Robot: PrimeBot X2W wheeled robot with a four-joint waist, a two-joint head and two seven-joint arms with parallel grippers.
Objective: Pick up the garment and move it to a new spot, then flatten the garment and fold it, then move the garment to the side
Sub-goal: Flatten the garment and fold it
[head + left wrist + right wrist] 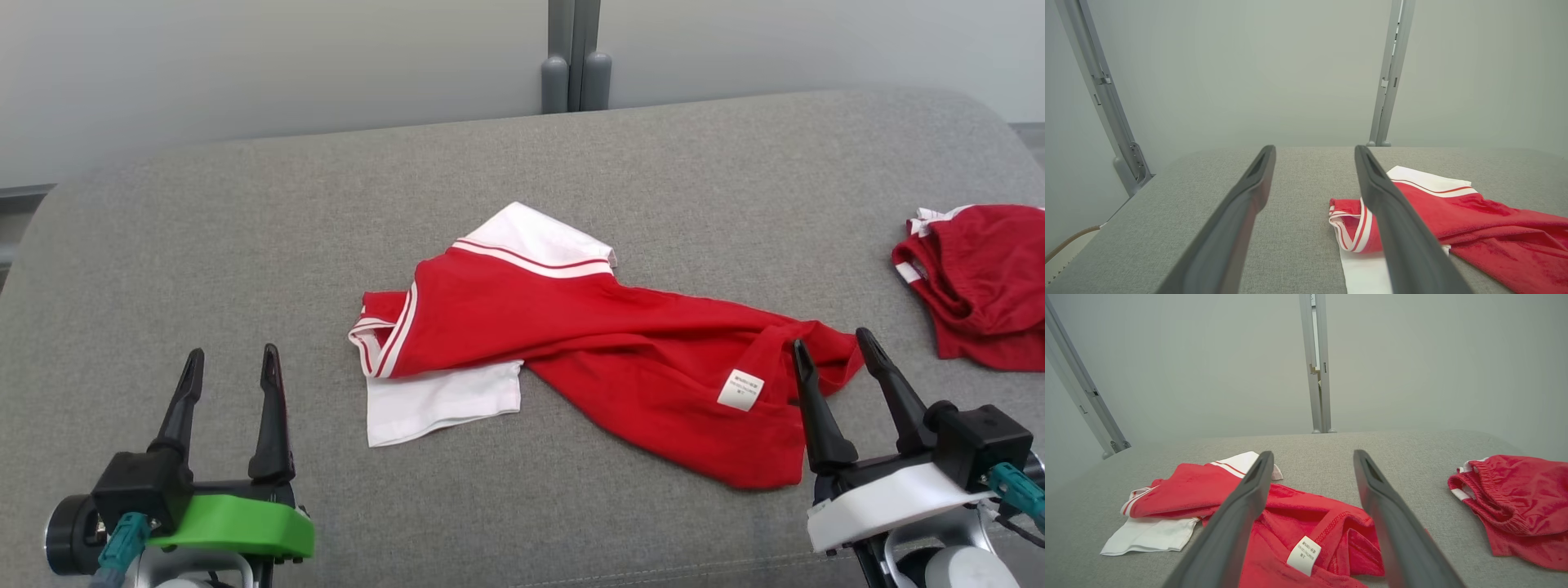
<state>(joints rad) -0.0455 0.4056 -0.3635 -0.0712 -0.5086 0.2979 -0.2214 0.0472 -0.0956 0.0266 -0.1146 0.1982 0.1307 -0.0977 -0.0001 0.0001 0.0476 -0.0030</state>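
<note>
Grey padded table [245, 245] bearing a crumpled red-and-white shirt [571, 327], the task's thing. The shirt lies ahead and to the right of the left gripper [233, 353], and directly ahead of and beneath the right gripper [831, 339], whose fingertips overlap its near red end in the head view; they are clear above it, not touching. A second red garment [988, 278] lies apart, to the right of the right gripper, and is judged to be no part of this step. Both grippers are released, jaws spread wide, grasping nothing. The step in hand is judged to be the first pick-up. To do it well, the right gripper should descend onto the bunched red cloth between its fingers, close by the label [741, 389], and pinch a thick fold rather than a loose edge. The left gripper should travel rightward to the white sleeve [441, 400] before closing. Two grips well apart would let the cloth hang open. A grip on one thin layer risks slipping, so the lift should clear the table before any sideways carry.
</note>
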